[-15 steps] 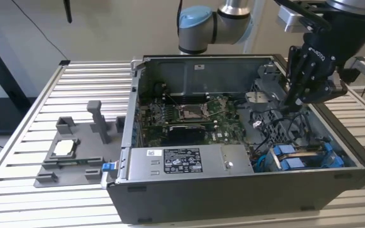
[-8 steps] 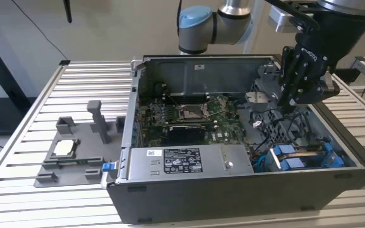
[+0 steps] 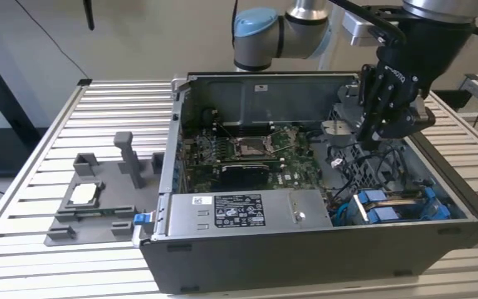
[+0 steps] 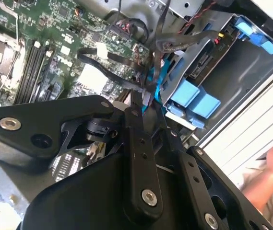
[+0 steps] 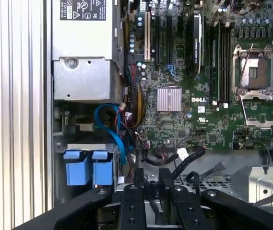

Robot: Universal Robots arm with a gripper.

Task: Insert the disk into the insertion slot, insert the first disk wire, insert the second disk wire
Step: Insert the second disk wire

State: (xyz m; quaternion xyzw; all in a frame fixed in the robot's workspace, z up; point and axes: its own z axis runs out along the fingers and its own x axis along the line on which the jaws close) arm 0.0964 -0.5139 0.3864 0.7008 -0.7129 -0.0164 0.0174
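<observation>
Now my pincer (image 3: 370,142) hangs low inside the open computer case (image 3: 305,261), which stands on the slatted table (image 3: 114,106). It is a little apart, and I cannot tell whether it has something between. It is near a bundle of black wires (image 5: 158,162). One of them has a white label around it, and a blue wire (image 5: 108,120) curls just beside them, between the power-supply box (image 5: 81,72) and the cage.

The disk (image 5: 88,167) looks to me already seated in the insertion slot (image 5: 83,146). I see the two blue tabs of its frame at the mouth of the grey cage, in the corner of the case on the exterior view's right. So I judge the first step as done and the wires as the work in hand.

About handling, I judge that the disk is stiff, rather heavy for its size, and does not like shocks. Its smooth metal is slippery, so the blue frame is the better place to take it. The wires are light and soft and will bend away. The hard plug at the end is the place to hold, not the cord, and its small contacts may suffer if it enters tilted.
</observation>
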